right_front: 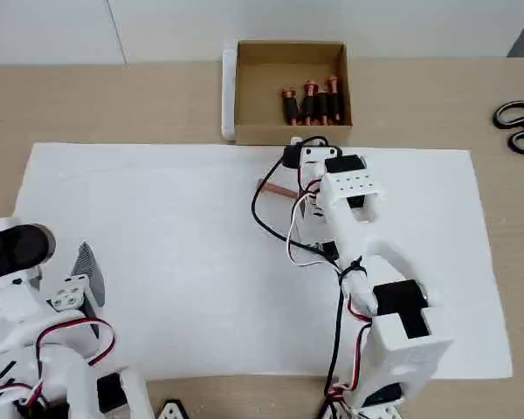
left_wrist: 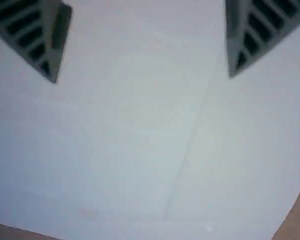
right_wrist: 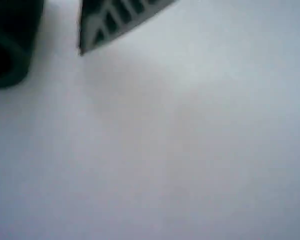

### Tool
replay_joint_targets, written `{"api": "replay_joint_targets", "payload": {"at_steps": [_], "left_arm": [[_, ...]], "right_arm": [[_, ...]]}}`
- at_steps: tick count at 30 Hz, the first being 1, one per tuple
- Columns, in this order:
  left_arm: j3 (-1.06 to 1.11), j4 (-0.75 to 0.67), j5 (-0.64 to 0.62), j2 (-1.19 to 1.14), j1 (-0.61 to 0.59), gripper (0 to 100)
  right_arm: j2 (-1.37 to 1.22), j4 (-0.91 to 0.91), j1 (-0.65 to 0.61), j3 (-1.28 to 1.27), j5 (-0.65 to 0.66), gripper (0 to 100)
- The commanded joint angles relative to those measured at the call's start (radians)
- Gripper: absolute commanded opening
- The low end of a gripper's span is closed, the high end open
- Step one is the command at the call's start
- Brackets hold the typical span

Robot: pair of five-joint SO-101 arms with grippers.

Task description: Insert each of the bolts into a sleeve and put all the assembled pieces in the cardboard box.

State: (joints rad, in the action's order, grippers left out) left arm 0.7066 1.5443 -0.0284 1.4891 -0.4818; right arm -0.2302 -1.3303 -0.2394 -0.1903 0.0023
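Note:
The cardboard box (right_front: 244,96) stands at the back of the table and holds several assembled bolt-and-sleeve pieces (right_front: 313,103) lying side by side. A copper bolt (right_front: 278,188) lies on the white paper just in front of the box. My right gripper (right_front: 300,194) hangs low right beside that bolt. A dark sleeve (right_wrist: 7,47) is held in my right gripper, close under the right wrist camera. My left gripper (left_wrist: 140,75) is at the paper's near left corner, also seen from above as the left gripper (right_front: 86,272). It is open over bare paper, its fingers (left_wrist: 37,35) wide apart.
A large white paper sheet (right_front: 157,262) covers the middle of the wooden table (right_front: 87,96). Black scissors (right_front: 520,122) lie at the far right edge. A white strip (right_front: 229,92) rests against the box's left wall. The right arm's cables (right_front: 271,227) loop over the paper.

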Motion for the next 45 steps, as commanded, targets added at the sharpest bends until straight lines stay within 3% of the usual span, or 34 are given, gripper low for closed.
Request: {"api": "replay_joint_targets", "payload": {"at_steps": [1,8,19,21,30,34,39,42,45], "left_arm": [[-0.001,-0.020,-0.008,0.003,0.002,21],[-0.001,-0.020,-0.008,0.003,0.002,21],[-0.001,-0.020,-0.008,0.003,0.002,21],[-0.001,-0.020,-0.008,0.002,0.002,21],[-0.015,-0.018,-0.008,-0.035,0.000,21],[-0.110,-0.018,-0.012,-0.215,0.000,21],[-0.378,0.000,-0.069,-0.569,0.006,21],[-0.565,0.074,-0.123,-0.802,0.117,21],[-0.731,0.141,-0.216,-1.030,0.302,21]], "right_arm": [[0.005,0.012,-0.002,-0.002,-0.011,16.5],[0.005,0.039,0.001,-0.005,-0.011,8.1],[-0.028,0.027,0.081,0.018,-0.003,4.3],[-0.024,-0.035,0.091,0.068,0.002,0.3],[0.162,-0.245,0.088,0.284,0.040,0.6],[0.254,-0.312,0.093,0.339,0.041,0.6],[0.360,-0.358,0.096,0.342,0.048,0.6],[0.412,-0.367,0.096,0.342,0.072,0.6],[0.450,-0.367,0.096,0.342,0.075,0.6]]}}
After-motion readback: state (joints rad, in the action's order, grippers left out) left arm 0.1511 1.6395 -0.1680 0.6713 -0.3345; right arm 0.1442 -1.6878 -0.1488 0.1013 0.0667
